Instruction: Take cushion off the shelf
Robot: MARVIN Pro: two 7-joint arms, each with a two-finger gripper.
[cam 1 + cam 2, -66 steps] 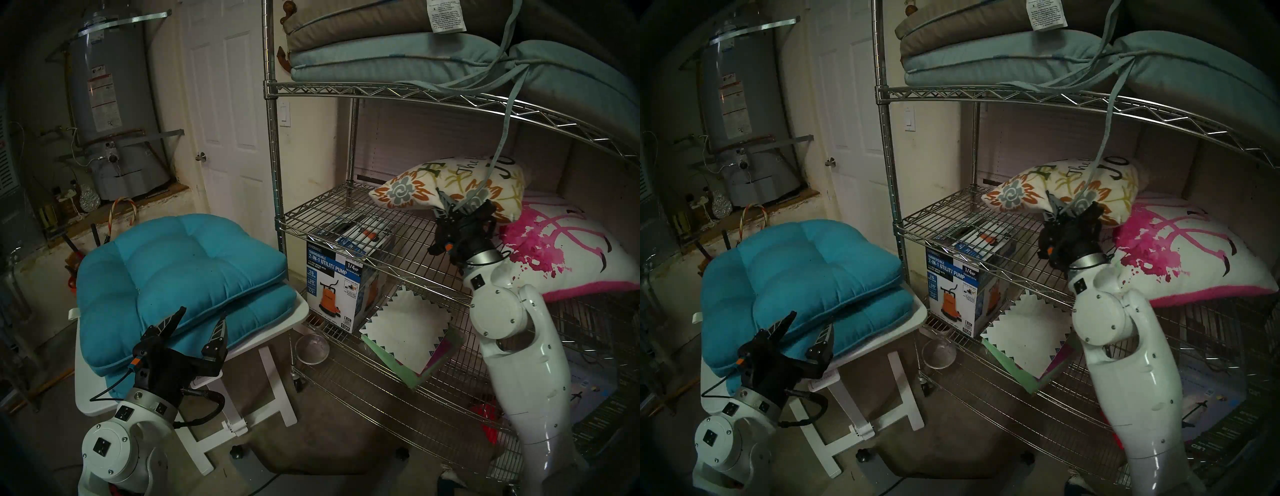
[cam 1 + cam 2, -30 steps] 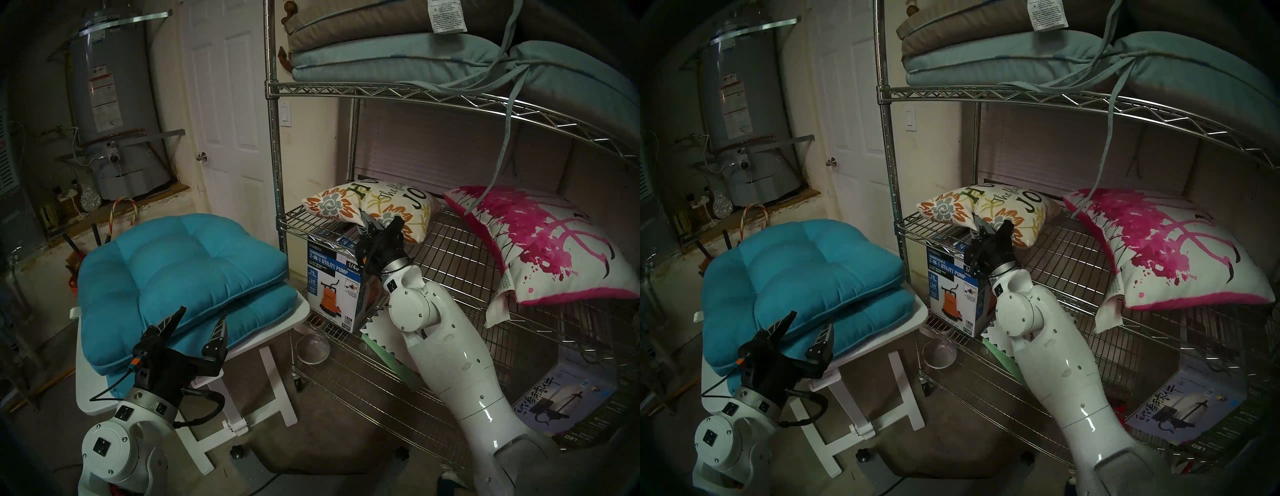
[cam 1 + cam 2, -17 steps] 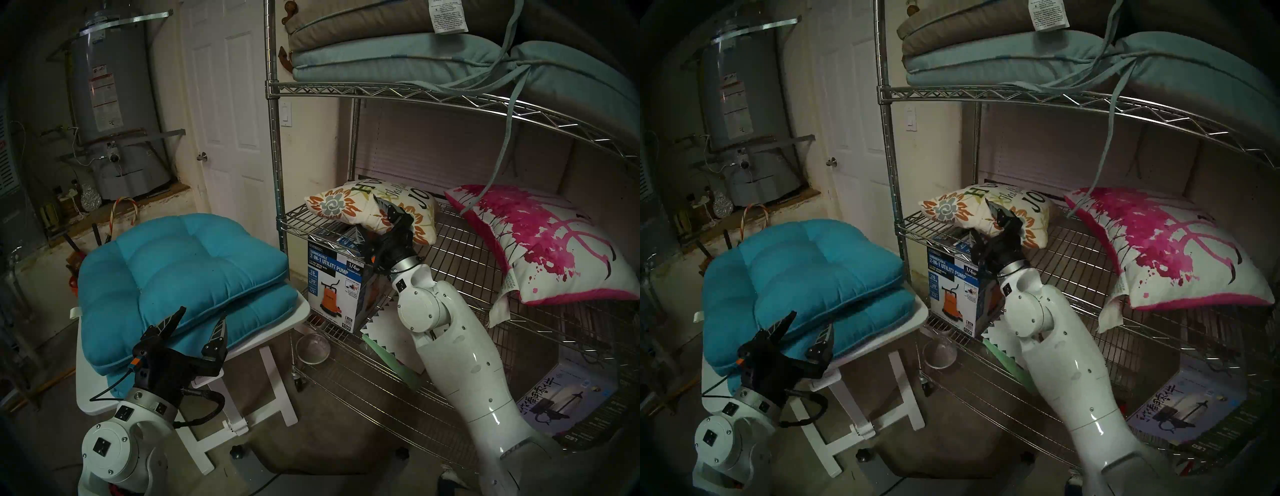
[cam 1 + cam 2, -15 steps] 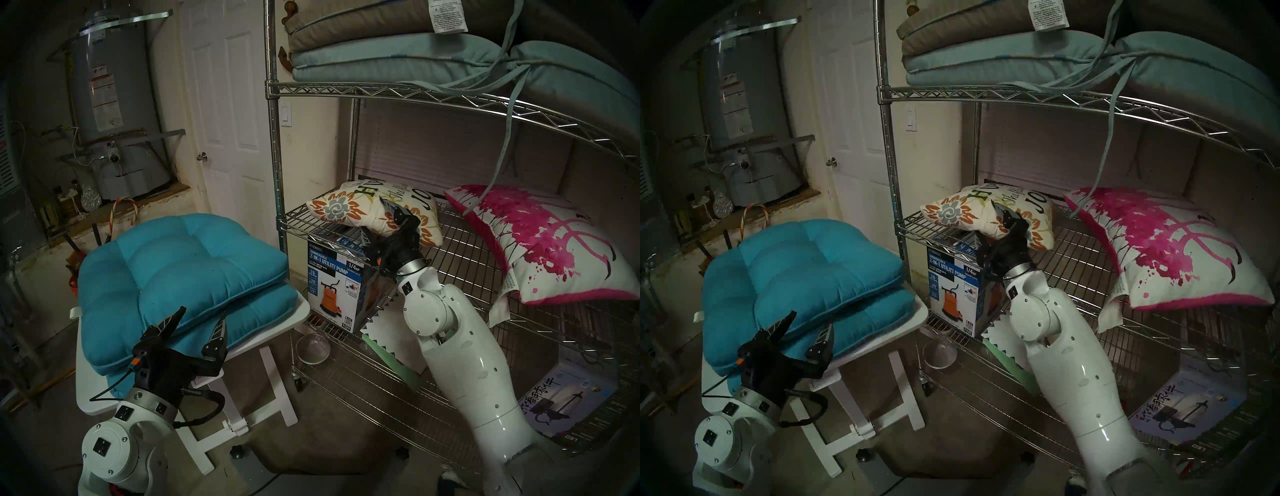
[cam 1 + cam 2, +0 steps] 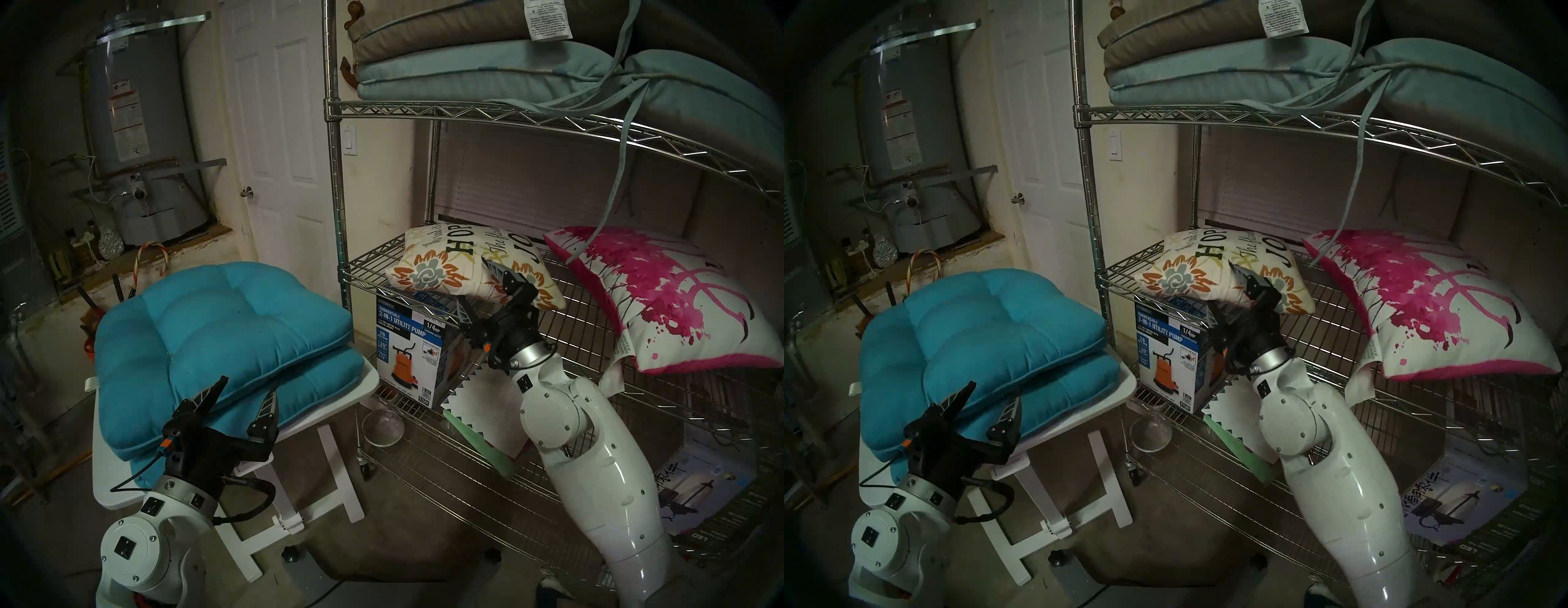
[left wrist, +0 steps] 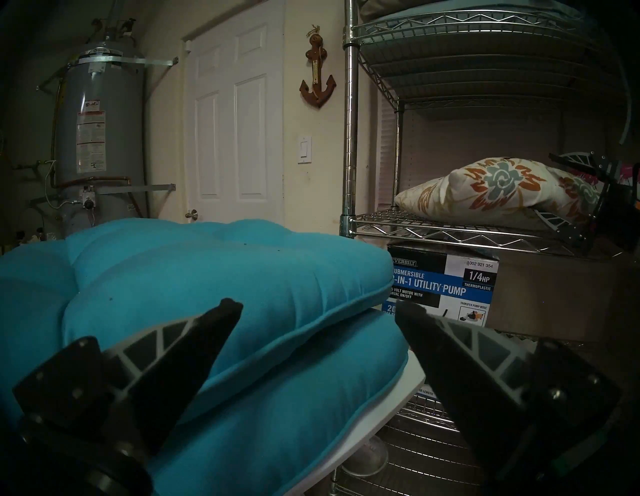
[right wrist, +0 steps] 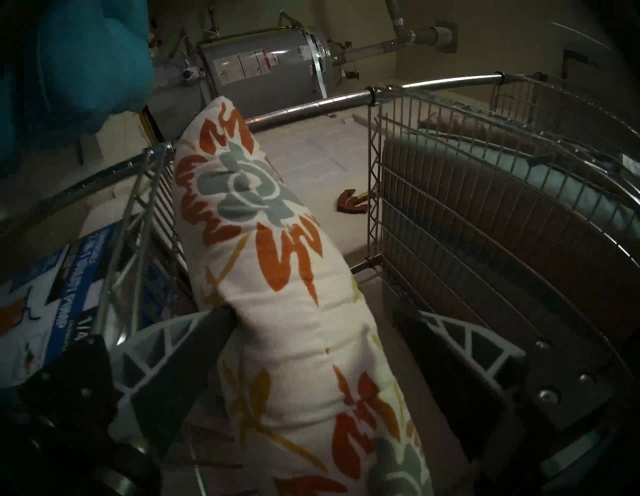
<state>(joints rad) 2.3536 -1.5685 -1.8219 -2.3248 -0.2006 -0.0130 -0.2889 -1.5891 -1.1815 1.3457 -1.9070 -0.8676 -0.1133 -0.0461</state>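
Dim room, cream walls. White panel door [image 5: 282,127] shut, round knob. Light switch [image 5: 349,140] beside door. Big grey water heater [image 5: 135,127] in left corner, strapped to wall. Brown anchor [image 6: 317,81] hangs on wall. Small white bench [image 5: 365,382] near door. Grey floor [image 5: 403,547].

Glossy white arms (black grippers, orange-tagged cables)

Both head views are looking down and forward from above, sharing the tall chrome wire shelf [image 5: 551,123] and the stacked teal tufted cushions [image 5: 983,339]. The left wrist view is facing level, close behind those cushions. The right wrist view is lying turned sideways, pressing near the white floral-printed pillow [image 7: 277,311].
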